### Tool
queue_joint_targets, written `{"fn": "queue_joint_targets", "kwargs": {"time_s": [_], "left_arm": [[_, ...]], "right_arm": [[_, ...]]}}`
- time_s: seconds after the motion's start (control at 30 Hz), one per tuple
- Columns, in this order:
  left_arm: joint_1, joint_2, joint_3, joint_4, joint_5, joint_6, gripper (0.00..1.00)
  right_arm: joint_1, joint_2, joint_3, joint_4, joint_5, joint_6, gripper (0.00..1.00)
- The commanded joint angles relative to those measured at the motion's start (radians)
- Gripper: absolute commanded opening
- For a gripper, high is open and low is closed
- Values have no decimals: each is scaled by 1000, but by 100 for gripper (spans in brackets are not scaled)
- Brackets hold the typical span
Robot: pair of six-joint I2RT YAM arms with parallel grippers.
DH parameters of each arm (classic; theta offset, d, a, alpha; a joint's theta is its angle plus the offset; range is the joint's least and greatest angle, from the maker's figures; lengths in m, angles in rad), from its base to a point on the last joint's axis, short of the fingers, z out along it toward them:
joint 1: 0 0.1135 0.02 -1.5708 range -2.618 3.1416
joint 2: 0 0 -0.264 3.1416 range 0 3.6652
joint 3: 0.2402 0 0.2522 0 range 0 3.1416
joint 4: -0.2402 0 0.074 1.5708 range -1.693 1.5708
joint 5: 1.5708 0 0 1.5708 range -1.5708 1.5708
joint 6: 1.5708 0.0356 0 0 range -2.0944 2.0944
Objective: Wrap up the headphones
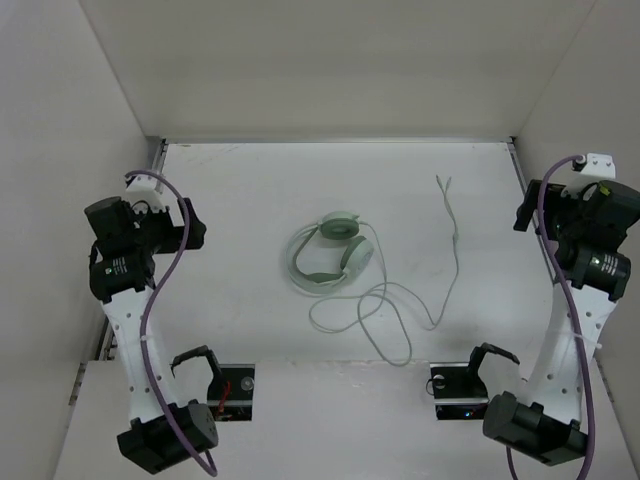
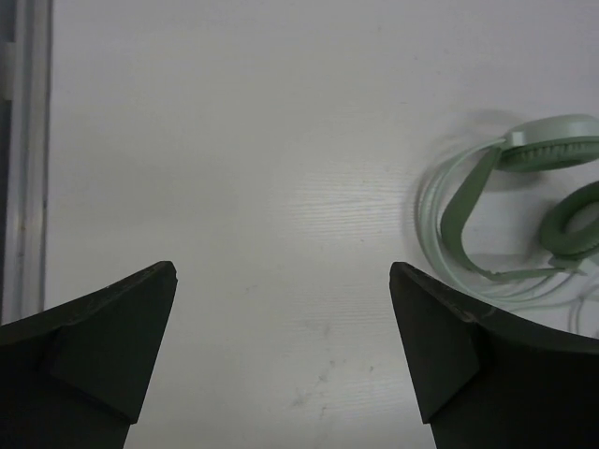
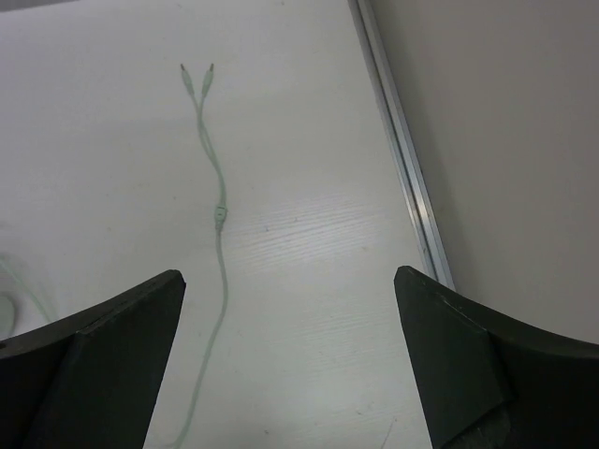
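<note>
The pale mint-green headphones (image 1: 333,254) lie mid-table with their cups folded together; the left wrist view catches them at its right edge (image 2: 524,201). Their thin whitish cable (image 1: 452,262) loops loosely toward the front, then runs back and right to a forked end (image 1: 443,182), also in the right wrist view (image 3: 197,79). My left gripper (image 1: 190,230) hovers open at the table's left side, well clear of the headphones, nothing between its fingers (image 2: 281,281). My right gripper (image 1: 524,212) hovers open at the right side, the cable (image 3: 218,253) lying just left of its gap (image 3: 288,288).
White walls enclose the table on the left, back and right, with a metal rail (image 3: 402,150) along the right wall's foot and another (image 2: 26,159) along the left. Both arm bases (image 1: 225,385) stand at the near edge.
</note>
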Motion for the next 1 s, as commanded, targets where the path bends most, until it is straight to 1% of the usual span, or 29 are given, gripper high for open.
{"fn": "queue_joint_targets", "kwargs": {"time_s": [0.0,0.13,0.23,0.3,0.37,0.4,0.47,0.57,0.63,0.67,0.7,0.73,0.77,0.83,0.9,0.97], "left_arm": [[-102,8,37,14,-43,-117,100],[-223,51,12,32,-55,-182,100],[-283,96,17,40,-87,-168,100],[-326,138,38,41,-153,-142,100],[-382,189,70,38,-245,-107,100],[-418,227,95,32,-321,-91,100],[-476,289,133,35,-426,-73,100],[-557,379,201,41,-532,-74,100],[-606,428,242,43,-538,-93,100],[-628,447,258,44,-531,-109,98],[-649,467,273,44,-523,-129,95],[-677,491,288,41,-502,-146,87],[-698,511,298,41,-482,-150,84],[-741,542,316,40,-466,-159,85],[-780,560,310,49,-471,-172,97],[-807,568,276,80,-472,-200,98]], "right_arm": [[20,-46,-10,68,-36,38,100],[14,-52,-71,128,-70,46,100],[23,-59,-116,196,-78,49,100],[22,-71,-153,252,-84,55,100],[31,-74,-186,318,-93,95,100],[51,-59,-188,335,-108,109,100],[86,-22,-182,341,-133,135,100],[141,15,-190,397,-139,170,100],[166,44,-191,421,-150,204,100],[183,59,-191,429,-148,210,100],[198,73,-191,434,-145,211,100],[218,87,-191,446,-144,211,100],[236,96,-188,453,-136,205,100],[272,109,-183,463,-134,202,100],[301,119,-177,458,-133,201,100],[327,130,-174,452,-125,186,100]]}}
